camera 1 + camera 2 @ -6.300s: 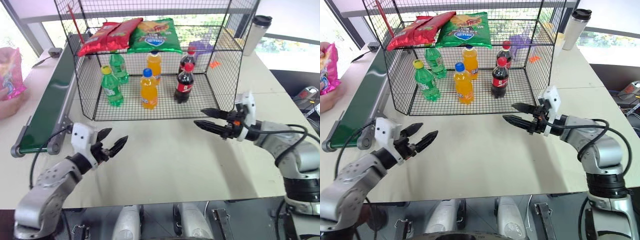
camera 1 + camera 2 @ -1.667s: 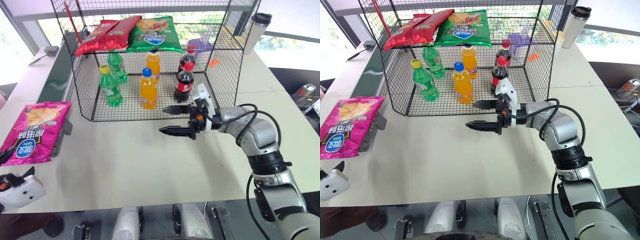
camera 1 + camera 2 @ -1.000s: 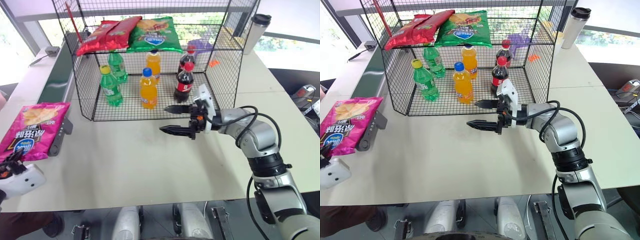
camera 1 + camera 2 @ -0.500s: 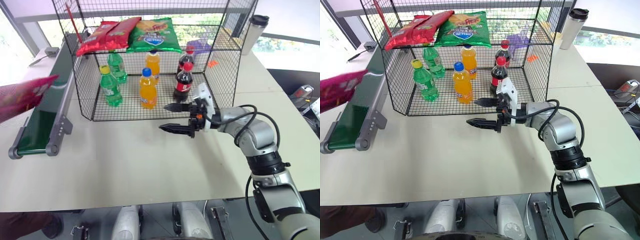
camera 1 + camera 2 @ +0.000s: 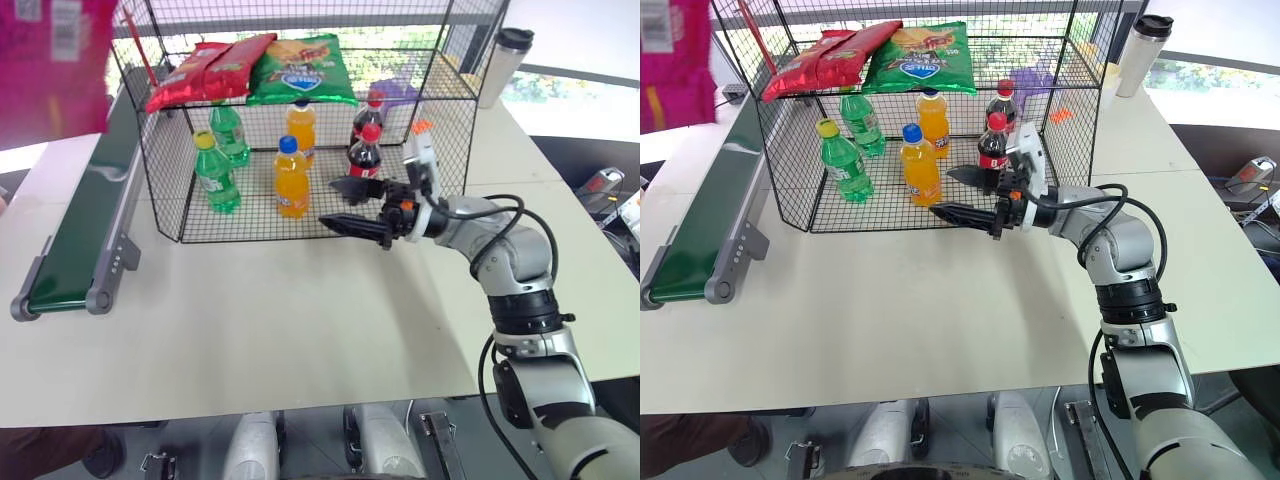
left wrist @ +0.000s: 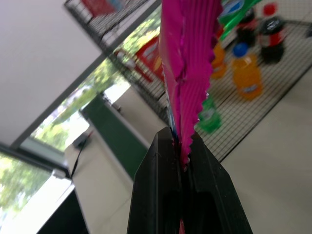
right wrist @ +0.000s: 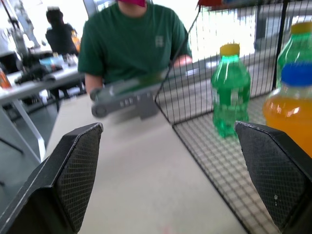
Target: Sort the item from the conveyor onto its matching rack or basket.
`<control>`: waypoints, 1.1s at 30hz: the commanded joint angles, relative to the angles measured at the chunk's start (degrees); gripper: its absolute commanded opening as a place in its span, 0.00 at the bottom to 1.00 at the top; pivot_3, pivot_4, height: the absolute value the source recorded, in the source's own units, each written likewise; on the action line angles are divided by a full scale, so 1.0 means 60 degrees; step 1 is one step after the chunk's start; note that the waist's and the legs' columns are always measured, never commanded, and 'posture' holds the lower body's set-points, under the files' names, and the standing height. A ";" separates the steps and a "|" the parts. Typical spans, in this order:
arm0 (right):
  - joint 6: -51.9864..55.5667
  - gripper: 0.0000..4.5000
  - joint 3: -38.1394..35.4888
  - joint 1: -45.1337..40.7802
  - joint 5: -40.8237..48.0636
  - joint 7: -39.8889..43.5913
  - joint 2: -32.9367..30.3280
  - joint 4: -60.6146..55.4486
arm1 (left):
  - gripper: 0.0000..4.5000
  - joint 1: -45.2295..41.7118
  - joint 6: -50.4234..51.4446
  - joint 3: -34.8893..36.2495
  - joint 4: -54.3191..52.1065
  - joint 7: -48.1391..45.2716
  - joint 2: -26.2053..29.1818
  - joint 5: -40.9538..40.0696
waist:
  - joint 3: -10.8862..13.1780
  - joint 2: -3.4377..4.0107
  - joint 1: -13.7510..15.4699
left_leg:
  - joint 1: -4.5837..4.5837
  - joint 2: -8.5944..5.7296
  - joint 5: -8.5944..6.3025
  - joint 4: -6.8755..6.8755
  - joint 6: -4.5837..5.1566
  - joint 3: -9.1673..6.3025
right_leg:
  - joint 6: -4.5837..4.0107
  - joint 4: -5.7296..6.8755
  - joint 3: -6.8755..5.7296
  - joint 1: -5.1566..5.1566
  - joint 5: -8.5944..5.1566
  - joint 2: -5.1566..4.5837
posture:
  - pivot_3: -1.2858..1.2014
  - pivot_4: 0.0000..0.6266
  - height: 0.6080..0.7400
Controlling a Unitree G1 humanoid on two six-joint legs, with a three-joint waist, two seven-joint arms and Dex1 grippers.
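Observation:
The item, a magenta-pink snack bag [image 5: 55, 65], hangs high at the far left, above the dark-green conveyor [image 5: 80, 220]. In the left wrist view my left gripper [image 6: 181, 139] is shut on the bag's crimped lower edge [image 6: 187, 63], seen edge-on. The black wire rack [image 5: 455, 130] stands at the back middle. On its upper shelf lie a red chip bag [image 5: 205, 70] and a green chip bag [image 5: 300, 70]. My right gripper [image 5: 335, 203] is open and holds nothing. It points left just in front of the rack's front wall.
Green, orange and cola bottles [image 5: 291, 180] stand on the rack's floor. A steel tumbler [image 5: 497, 65] is at the back right. A person in a green shirt [image 7: 134, 44] stands beyond the conveyor's end. Bare tabletop [image 5: 280, 300] lies in front of the rack.
My left gripper has lifted the pink bag from beside the conveyor's near end to high at the upper left. My right gripper rose slightly toward the rack.

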 commanded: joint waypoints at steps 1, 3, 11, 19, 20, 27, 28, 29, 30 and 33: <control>0.0256 1.00 -0.0656 -0.0461 0.0747 -0.0260 0.0148 -0.0471 | 0.01 -0.1163 -0.0142 -0.1208 0.0739 0.0408 0.0487 -0.1759 | 0.0001 0.0000 0.0004 | 0.0002 0.0000 0.0000 0.0002 0.0000 0.0000 | 0.0000 0.0017 0.0002 -0.0005 -0.0001 0.0000 | 0.52 0.24 1.00; 0.0322 1.00 -0.0805 -0.0623 0.0946 -0.0353 0.0204 -0.0494 | 0.01 -0.1683 -0.0383 -0.1992 0.0886 0.0745 0.0585 -0.2650 | 0.0003 0.0003 0.0010 | 0.0008 0.0003 0.0000 0.0006 0.0000 -0.0001 | -0.0001 0.0038 0.0004 -0.0009 -0.0002 0.0001 | 0.52 0.24 1.00; -0.0025 1.00 -0.1000 -0.1507 0.1154 -0.0154 0.0278 -0.0198 | 0.01 -0.3266 -0.2002 -0.5490 0.0953 0.2107 0.0401 -0.5571 | 0.0003 0.0003 0.0014 | 0.0009 0.0020 0.0000 0.0009 0.0000 0.0009 | 0.0003 0.0041 0.0010 -0.0011 0.0000 0.0008 | 0.52 0.24 1.00; -0.0788 1.00 -0.0768 -0.2210 0.0843 0.0158 0.0706 0.0372 | 0.01 -0.5027 -0.3122 -0.8407 0.0869 0.2435 -0.0137 -0.6335 | 0.0003 0.0003 0.0023 | 0.0006 0.0019 0.0000 0.0010 0.0000 0.0016 | 0.0023 0.0043 0.0016 -0.0015 0.0012 0.0019 | 0.52 0.24 1.00; -0.0852 1.00 -0.0749 -0.2262 0.0814 0.0177 0.0767 0.0429 | 0.01 -0.5263 -0.3144 -0.8670 0.0859 0.2409 -0.0233 -0.6317 | 0.0003 0.0003 0.0024 | 0.0006 0.0019 0.0000 0.0011 0.0000 0.0016 | 0.0024 0.0045 0.0016 -0.0015 0.0013 0.0021 | 0.52 0.24 1.00; -0.0968 1.00 -0.0691 -0.2513 0.0873 0.0138 0.1201 0.0513 | 0.01 -0.6704 -0.2873 -0.9944 0.0727 0.2330 -0.1032 -0.5848 | 0.0002 0.0002 0.0049 | 0.0001 0.0020 0.0001 0.0020 0.0000 0.0016 | 0.0028 0.0048 0.0021 -0.0015 0.0015 0.0027 | 0.52 0.24 1.00; -0.0949 1.00 -0.0688 -0.2566 0.0931 0.0151 0.1287 0.0472 | 0.01 -0.6854 -0.2831 -1.0072 0.0710 0.2344 -0.1161 -0.5736 | 0.0002 0.0002 0.0048 | 0.0001 0.0020 0.0001 0.0021 0.0000 0.0016 | 0.0029 0.0048 0.0022 -0.0015 0.0015 0.0027 | 0.52 0.24 1.00; -0.0889 0.94 -0.0712 -0.2604 0.1021 0.0126 0.1368 0.0407 | 0.00 -0.6945 -0.2792 -1.0158 0.0702 0.2306 -0.1254 -0.5615 | 0.0003 0.0002 0.0047 | 0.0001 0.0020 0.0001 0.0021 0.0000 0.0016 | 0.0029 0.0048 0.0022 -0.0015 0.0015 0.0028 | 0.52 0.24 1.00; -0.0739 0.88 -0.0770 -0.2620 0.1224 0.0137 0.1442 0.0302 | 0.00 -0.7010 -0.2757 -1.0223 0.0710 0.2271 -0.1339 -0.5485 | 0.0002 0.0002 0.0043 | 0.0001 0.0020 0.0001 0.0021 0.0000 0.0015 | 0.0029 0.0050 0.0022 -0.0015 0.0016 0.0029 | 0.52 0.24 1.00; -0.0382 0.61 -0.0818 -0.2538 0.1577 0.0159 0.1436 -0.0040 | 0.00 -0.7144 -0.2635 -1.0267 0.0749 0.2140 -0.1488 -0.5182 | 0.0002 0.0002 0.0044 | 0.0001 0.0024 0.0001 0.0021 0.0001 0.0014 | 0.0029 0.0052 0.0022 -0.0015 0.0016 0.0034 | 0.52 0.24 1.00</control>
